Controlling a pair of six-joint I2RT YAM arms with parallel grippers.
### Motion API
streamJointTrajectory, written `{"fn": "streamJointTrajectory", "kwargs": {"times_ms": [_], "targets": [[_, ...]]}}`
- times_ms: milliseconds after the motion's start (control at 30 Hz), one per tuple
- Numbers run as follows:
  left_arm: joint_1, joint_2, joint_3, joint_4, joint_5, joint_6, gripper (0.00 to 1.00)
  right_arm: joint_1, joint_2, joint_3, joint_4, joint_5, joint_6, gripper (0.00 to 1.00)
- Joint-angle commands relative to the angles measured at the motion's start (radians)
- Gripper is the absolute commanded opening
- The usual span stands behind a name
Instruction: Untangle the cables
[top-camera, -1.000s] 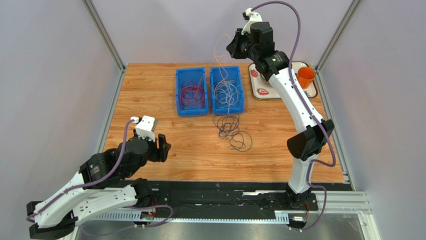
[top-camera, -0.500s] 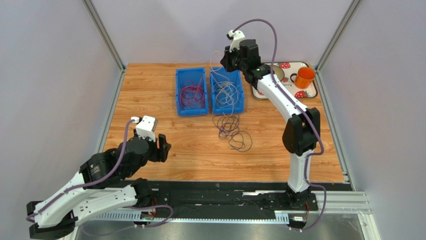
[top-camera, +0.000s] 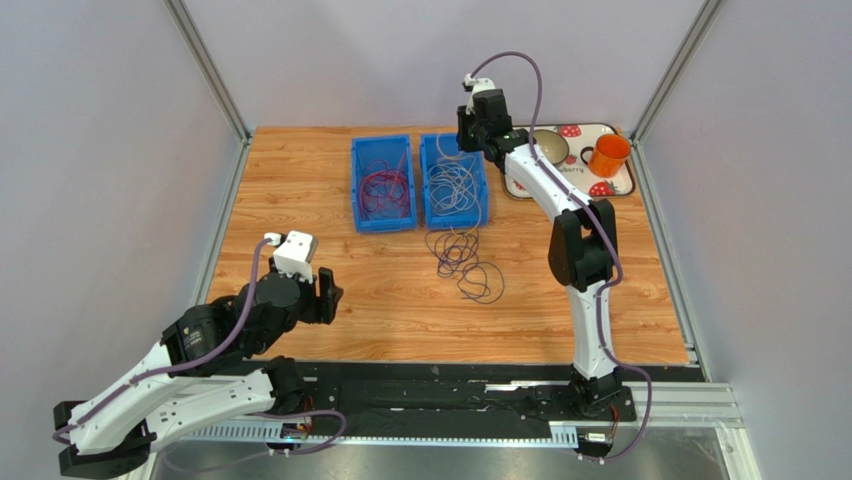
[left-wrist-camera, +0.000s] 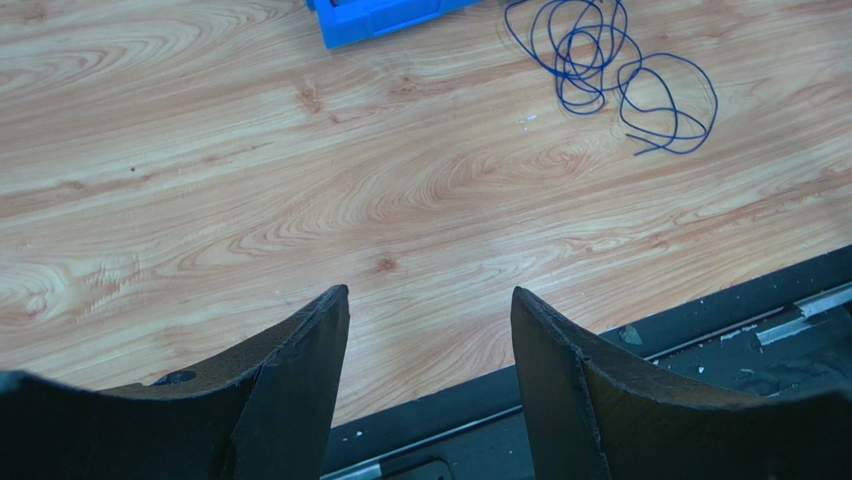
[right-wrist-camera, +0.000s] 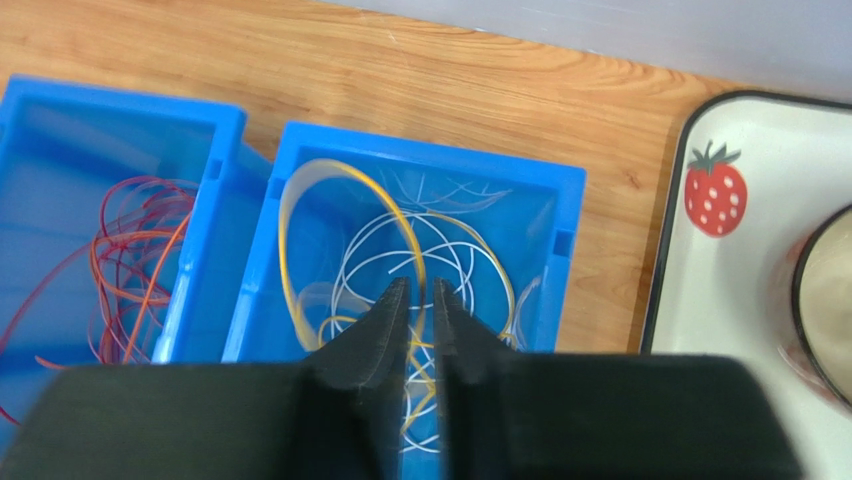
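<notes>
Sorting looks like the step in hand. The left pincer (left-wrist-camera: 430, 298) hovers over the counter (top-camera: 300, 170), its jaws spread and empty. Red cables (top-camera: 385, 190) lie in the left bin (top-camera: 383, 228). White cables (top-camera: 452, 185) and the yellow cable (right-wrist-camera: 340, 165) share the right bin (top-camera: 455, 224), and a dark cable (top-camera: 455, 250) sprawls on the counter just below it. The right pincer (right-wrist-camera: 420, 290) is letting go of the yellow cable, low over that bin. Next, I judge, it should finish releasing there, then lift away. A second ago this arm stood high with the strand dangling; the left arm has not moved.
</notes>
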Motion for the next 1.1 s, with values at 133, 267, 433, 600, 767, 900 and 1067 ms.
{"fn": "streamJointTrajectory", "kwargs": {"times_ms": [133,267,433,600,767,900,1067], "targets": [[-0.003,0.009,0.008,0.010,-0.013,0.014,0.69,0.000,-0.056,0.101,-0.105,0.091,0.030,0.68],[-0.003,0.012,0.008,0.010,-0.008,0.014,0.69,-0.002,-0.121,0.101,-0.152,0.120,0.044,0.70],[-0.003,0.013,0.009,0.010,-0.007,0.014,0.69,-0.002,-0.251,-0.052,-0.205,0.151,0.173,0.66],[-0.003,0.013,0.009,0.010,-0.004,0.014,0.69,0.000,-0.460,-0.377,-0.174,0.123,0.398,0.61],[-0.003,0.012,0.009,0.013,0.004,0.019,0.69,0.000,-0.567,-0.694,-0.096,-0.010,0.540,0.56],[-0.003,0.009,0.009,0.015,0.009,0.020,0.68,0.000,-0.563,-0.795,-0.047,-0.087,0.580,0.52],[-0.003,0.001,0.009,0.016,0.013,0.020,0.69,-0.002,-0.511,-0.820,-0.005,-0.136,0.586,0.48]]}}
